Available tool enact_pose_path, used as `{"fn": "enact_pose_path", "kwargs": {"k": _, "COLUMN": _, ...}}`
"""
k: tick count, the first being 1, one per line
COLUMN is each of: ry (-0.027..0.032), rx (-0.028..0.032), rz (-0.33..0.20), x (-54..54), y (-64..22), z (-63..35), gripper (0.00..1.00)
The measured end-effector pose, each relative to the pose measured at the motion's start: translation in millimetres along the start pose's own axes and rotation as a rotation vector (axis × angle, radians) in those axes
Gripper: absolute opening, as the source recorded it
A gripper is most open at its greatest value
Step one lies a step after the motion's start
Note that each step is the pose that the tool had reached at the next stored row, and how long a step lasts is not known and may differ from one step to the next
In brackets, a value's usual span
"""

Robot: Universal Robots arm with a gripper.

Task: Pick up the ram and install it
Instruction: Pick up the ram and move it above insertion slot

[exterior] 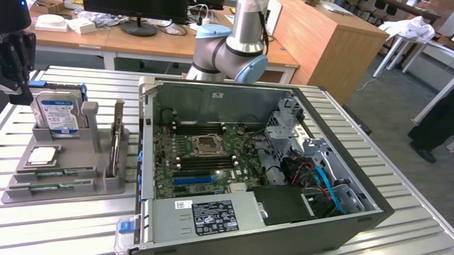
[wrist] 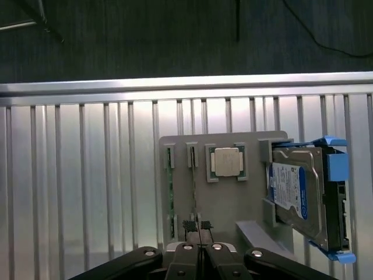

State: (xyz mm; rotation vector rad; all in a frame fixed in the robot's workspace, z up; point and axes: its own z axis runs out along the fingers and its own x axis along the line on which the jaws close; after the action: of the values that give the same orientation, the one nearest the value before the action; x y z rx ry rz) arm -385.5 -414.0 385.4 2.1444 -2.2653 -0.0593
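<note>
The claw hung above the holder, its two fingers pressed together with nothing between them. Its tips were over one end of the ram, not touching it.

There were two rams, side by side in neighbouring slots near one corner of the holder. The ram under the claw was the one next to the chip; the second ram lay just beyond it, along the holder's outer edge. Their long axes ran parallel to each other and to that edge. The seam between the closed fingers lined up with the nearer ram. From above, both appeared as thin green strips.

The holder also carried one chip, flat in a square pocket beside the rams, and one drive, which stood at the far edge with its blue bracket overhanging.

The holder rested on a slatted table, close to the table's edge. Bare slats lay open past the rams' side. In the exterior view, one open case sat on the holder's right, with a narrow strip of slats between them. Its board faced up, and one arm rose behind the case.
</note>
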Motion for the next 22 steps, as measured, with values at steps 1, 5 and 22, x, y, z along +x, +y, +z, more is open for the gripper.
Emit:
{"fn": "enact_pose_path", "kwargs": {"k": 1, "ry": 0.0001, "rx": 0.0000, "rz": -0.001, "x": 0.0, "y": 0.0, "z": 0.0, "gripper": 0.10}}
{"fn": "enact_pose_path", "kwargs": {"k": 5, "ry": 0.0002, "rx": 0.0000, "rz": -0.001, "x": 0.0, "y": 0.0, "z": 0.0, "gripper": 0.10}}
{"fn": "enact_pose_path", "kwargs": {"k": 22, "ry": 0.0022, "rx": -0.0004, "rz": -0.039, "x": 0.0, "y": 0.0, "z": 0.1, "gripper": 0.10}}
